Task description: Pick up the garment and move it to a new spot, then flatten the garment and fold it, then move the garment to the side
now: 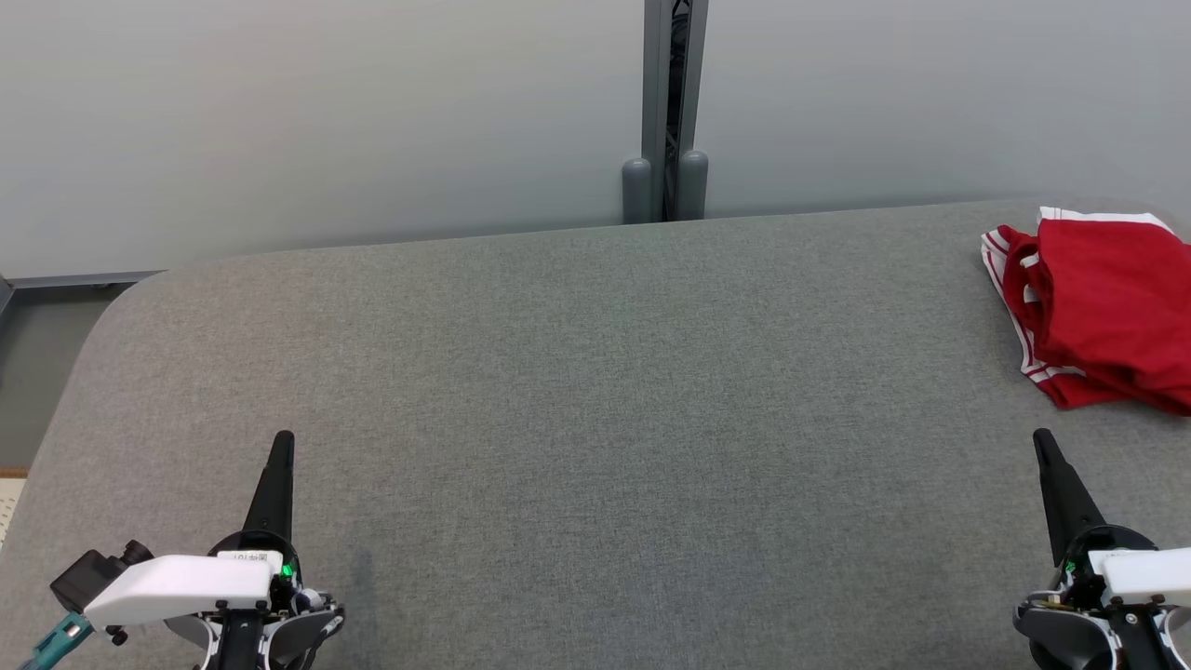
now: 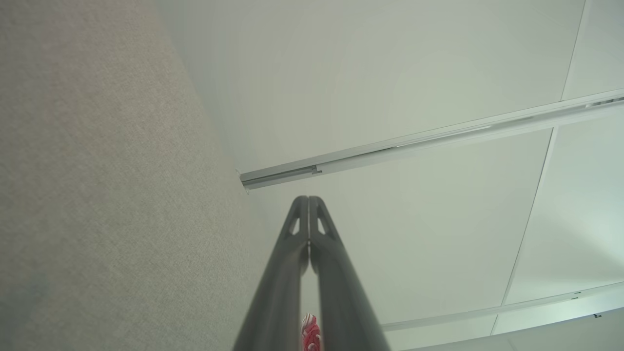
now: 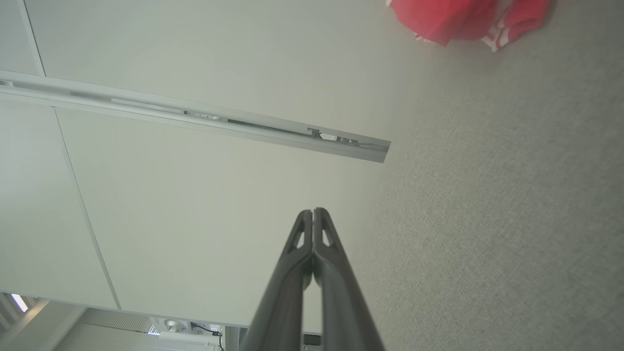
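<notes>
A red garment [image 1: 1098, 307] with white stripes lies folded at the far right of the grey table [image 1: 595, 391], partly cut off by the frame edge. In the right wrist view the garment [image 3: 458, 19] sits at the top edge. A sliver of the garment [image 2: 310, 334] peeks between the finger bases in the left wrist view. My left gripper [image 1: 282, 439] rests at the lower left, shut and holding nothing; its tips [image 2: 308, 199] touch. My right gripper [image 1: 1042, 437] stands at the lower right, shut and holding nothing, a short way in front of the garment; the fingertips [image 3: 313, 211] meet.
A pale partition wall [image 1: 326, 121] runs behind the table, with a grey post [image 1: 665, 112] at its middle seam. The table's rounded left corner [image 1: 112, 316] drops to a lower floor strip.
</notes>
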You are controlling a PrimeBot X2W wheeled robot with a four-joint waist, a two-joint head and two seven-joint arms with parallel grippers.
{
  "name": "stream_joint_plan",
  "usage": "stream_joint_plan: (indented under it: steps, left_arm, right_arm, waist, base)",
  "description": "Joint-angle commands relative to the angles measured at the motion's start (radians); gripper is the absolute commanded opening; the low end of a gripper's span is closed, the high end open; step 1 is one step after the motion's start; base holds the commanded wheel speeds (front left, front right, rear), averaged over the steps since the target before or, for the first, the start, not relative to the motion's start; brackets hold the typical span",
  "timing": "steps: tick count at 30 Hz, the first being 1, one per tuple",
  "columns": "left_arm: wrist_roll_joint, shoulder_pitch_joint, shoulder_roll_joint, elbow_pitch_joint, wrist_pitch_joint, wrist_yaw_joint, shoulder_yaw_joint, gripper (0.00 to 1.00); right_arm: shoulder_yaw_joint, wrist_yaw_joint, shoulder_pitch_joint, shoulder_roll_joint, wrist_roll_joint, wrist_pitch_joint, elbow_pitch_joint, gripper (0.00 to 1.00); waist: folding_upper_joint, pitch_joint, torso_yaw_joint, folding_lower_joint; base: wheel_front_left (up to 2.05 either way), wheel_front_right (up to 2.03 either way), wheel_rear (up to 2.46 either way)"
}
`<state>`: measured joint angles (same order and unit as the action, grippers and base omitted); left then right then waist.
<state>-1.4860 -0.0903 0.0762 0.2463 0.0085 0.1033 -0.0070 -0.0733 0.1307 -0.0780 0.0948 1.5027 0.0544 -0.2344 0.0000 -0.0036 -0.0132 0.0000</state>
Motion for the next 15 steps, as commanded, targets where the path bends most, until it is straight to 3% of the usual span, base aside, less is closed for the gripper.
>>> stream_joint_plan:
  steps: [1,15]
  left_arm:
    - [-0.023,-0.026,0.003,0.002,0.006,0.007,0.008,0.00]
    - [-0.117,-0.047,0.001,0.018,0.029,0.024,0.021,0.00]
  right_arm:
    - [-0.008,0.000,-0.016,0.005,0.023,0.011,0.002,0.00]
    - [-0.033,0.000,-0.024,0.003,0.113,0.041,-0.007,0.00]
  waist:
    - [0.0000,0.000,0.001,0.0000]
    - [0.0000,0.004,0.009,0.0000]
  base:
    - [0.00,0.00,0.00]
    - [0.00,0.00,0.00]
